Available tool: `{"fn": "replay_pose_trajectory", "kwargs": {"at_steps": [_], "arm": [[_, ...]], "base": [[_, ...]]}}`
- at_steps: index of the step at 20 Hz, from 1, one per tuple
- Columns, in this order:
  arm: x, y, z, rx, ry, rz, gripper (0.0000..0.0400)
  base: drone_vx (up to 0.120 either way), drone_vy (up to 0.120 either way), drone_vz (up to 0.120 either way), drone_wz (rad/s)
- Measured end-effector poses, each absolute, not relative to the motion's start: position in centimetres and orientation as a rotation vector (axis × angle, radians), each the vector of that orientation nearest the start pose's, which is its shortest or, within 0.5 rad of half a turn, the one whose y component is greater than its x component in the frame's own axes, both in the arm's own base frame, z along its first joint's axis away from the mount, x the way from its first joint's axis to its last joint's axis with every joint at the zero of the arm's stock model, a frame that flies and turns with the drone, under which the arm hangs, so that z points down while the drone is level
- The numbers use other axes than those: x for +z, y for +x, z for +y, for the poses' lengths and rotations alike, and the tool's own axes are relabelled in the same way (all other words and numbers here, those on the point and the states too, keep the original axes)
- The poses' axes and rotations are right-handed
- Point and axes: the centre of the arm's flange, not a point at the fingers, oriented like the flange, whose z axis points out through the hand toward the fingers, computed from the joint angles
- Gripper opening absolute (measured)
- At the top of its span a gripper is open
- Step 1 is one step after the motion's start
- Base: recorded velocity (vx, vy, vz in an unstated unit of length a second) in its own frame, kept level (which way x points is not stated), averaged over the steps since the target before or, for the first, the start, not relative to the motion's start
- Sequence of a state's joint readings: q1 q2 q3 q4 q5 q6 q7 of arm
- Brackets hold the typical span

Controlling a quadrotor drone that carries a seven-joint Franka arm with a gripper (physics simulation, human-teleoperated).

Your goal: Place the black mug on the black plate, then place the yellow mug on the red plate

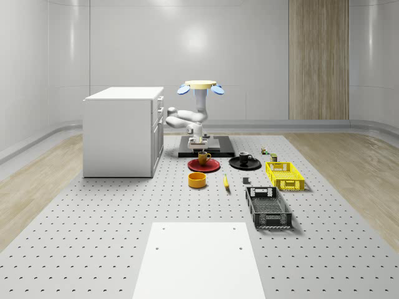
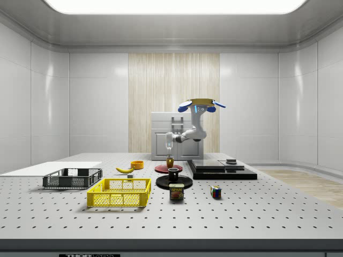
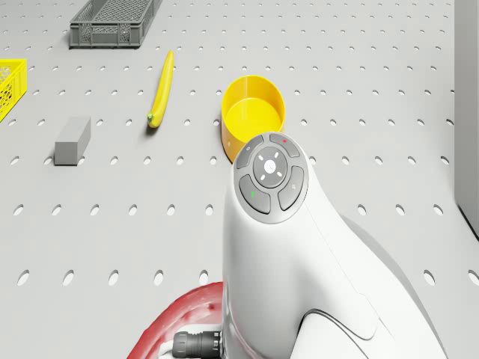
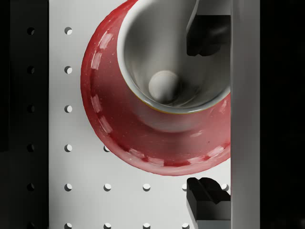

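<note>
End effector (image 4: pixel 205 114): spread wide, gripping nothing, hanging just above the red plate (image 4: pixel 109 129). One fingertip (image 4: pixel 206 37) over the hollow of the yellow mug (image 4: pixel 157 57), the other beyond the plate's rim, clear of the mug wall. Yellow mug upright on the red plate, off its centre, directly beneath the end effector and partly between the fingers; contact with the near fingertip hard to judge. Drone (image 1: pixel 201 86) hovering high, behind the red plate, over a black platform (image 1: pixel 221 149), arm bent down toward the plate. Black mug (image 1: pixel 244 158) upright on the black plate (image 1: pixel 255 166), just beside the red plate. Yellow bowl (image 3: pixel 254 116) near the red plate on the surface (image 3: pixel 359 82), banana (image 3: pixel 161 86) a little beyond it.
</note>
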State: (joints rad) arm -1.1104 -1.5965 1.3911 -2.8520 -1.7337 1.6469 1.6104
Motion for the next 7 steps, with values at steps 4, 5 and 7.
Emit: {"fn": "replay_pose_trajectory", "kwargs": {"at_steps": [4,5,7], "arm": [[47.5,31.1,3.0,0.786,0.001,-0.002,0.0394],[47.3,31.1,3.0,0.786,0.001,-0.002,0.0395],[46.9,31.1,3.0,0.786,0.001,-0.002,0.0397]], "base": [[0.000,0.000,0.000,0.000],[0.000,0.000,0.000,0.000],[0.000,0.000,0.000,0.000]]}}
